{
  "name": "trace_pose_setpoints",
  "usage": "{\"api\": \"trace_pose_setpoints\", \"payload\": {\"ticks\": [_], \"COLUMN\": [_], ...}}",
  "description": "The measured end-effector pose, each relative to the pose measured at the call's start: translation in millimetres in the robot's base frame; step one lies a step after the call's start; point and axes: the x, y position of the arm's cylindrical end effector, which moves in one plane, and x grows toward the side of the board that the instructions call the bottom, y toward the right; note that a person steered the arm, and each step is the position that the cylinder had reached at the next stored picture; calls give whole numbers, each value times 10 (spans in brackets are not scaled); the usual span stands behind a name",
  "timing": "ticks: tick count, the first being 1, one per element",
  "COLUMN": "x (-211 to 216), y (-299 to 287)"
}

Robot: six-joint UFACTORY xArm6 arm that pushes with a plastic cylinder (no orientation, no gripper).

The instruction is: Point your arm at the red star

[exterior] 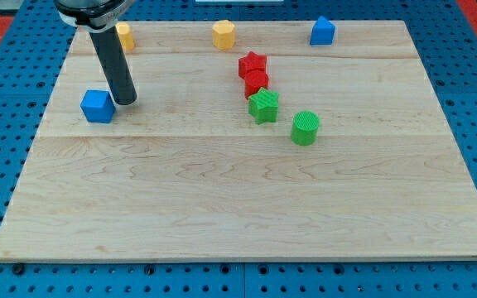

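Observation:
The red star [252, 64] lies on the wooden board [247, 199] right of centre near the view's top. A second red block [257, 82] touches it just below. My tip [125, 101] rests on the board at the view's left, far to the left of the red star and slightly lower. The tip is right beside a blue cube [98, 106], on its right side.
A green star [263, 105] sits below the red blocks and a green cylinder [305, 127] to its lower right. Two yellow blocks [124, 36] [224, 34] and a blue block [322, 31] line the board's top edge.

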Motion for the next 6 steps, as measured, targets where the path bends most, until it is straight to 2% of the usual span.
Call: {"api": "trace_pose_setpoints", "payload": {"ticks": [1, 2, 3, 4, 6], "x": [-272, -454, -496, -527, -674], "y": [173, 607, 866, 1387, 1561]}}
